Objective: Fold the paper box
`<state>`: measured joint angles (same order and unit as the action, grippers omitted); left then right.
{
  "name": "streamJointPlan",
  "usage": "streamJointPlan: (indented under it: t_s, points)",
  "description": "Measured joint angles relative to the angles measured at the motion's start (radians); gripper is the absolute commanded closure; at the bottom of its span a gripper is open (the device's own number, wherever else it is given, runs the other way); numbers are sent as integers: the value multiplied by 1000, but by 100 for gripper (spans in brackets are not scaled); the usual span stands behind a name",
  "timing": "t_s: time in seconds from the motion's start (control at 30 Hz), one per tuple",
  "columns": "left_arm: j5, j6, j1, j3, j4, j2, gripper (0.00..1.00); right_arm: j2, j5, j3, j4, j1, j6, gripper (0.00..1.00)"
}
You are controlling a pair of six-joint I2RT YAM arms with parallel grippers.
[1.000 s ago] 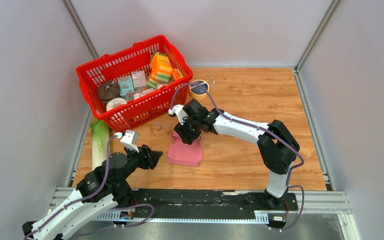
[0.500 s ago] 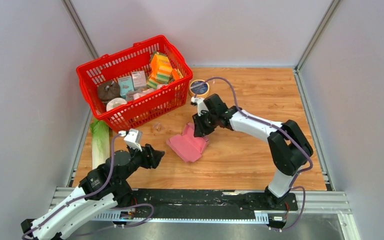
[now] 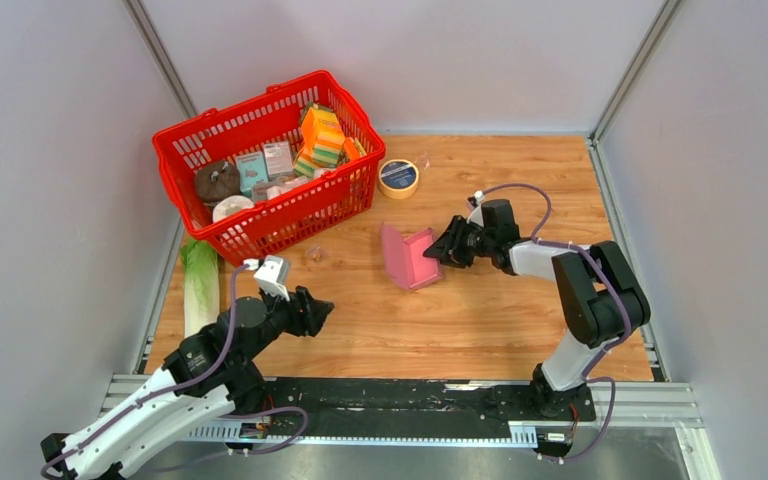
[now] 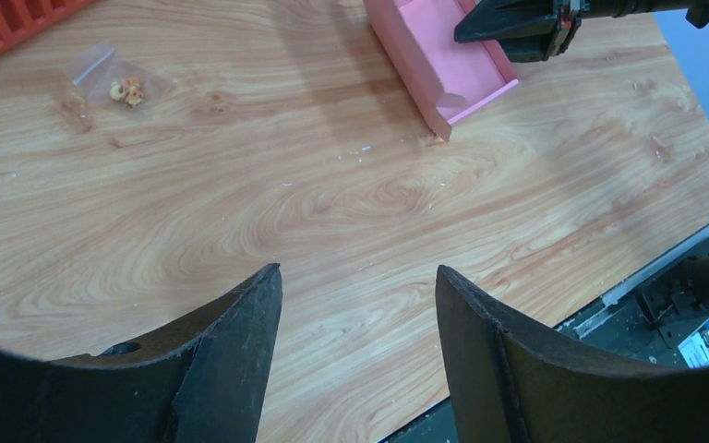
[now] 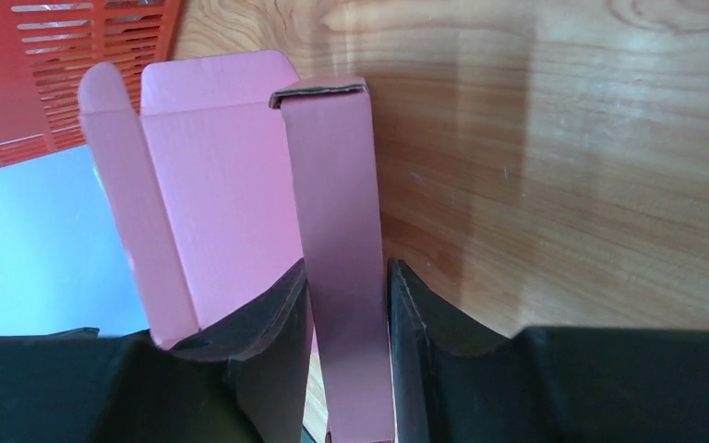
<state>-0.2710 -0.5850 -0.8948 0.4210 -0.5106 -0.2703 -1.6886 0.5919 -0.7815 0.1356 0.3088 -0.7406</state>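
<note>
Near the middle of the tabletop (image 3: 520,320), the pink paper box (image 3: 407,257) sits partly folded with its panels tilted up. The right claw (image 3: 440,250) is clamped on one narrow side wall. Well apart, toward the front left, the left claw (image 3: 320,312) hovers open and empty. A red basket (image 3: 260,110) stands behind, with a tape roll (image 3: 398,177) just beside it.
</note>
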Motion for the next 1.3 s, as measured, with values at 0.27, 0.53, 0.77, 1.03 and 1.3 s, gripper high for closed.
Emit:
streamJointPlan:
  t_s: [0.27, 0.53, 0.77, 1.03, 1.3]
  points:
    - [-30, 2, 6, 7, -6, -71, 31, 2, -28, 46, 84, -11, -52, 38]
    - [-43, 29, 128, 146, -54, -401, 32, 89, -138, 37, -109, -44, 72, 23]
    - [-55, 50, 203, 296, -55, -645, 39, 272, -275, 4, -336, -43, 206, 18]
    - [-180, 56, 217, 527, -83, -1047, 43, 587, -358, -8, -502, -31, 305, 15]
    - [-328, -46, 218, 666, -82, -1405, 44, 658, -309, 49, -522, -29, 312, 15]
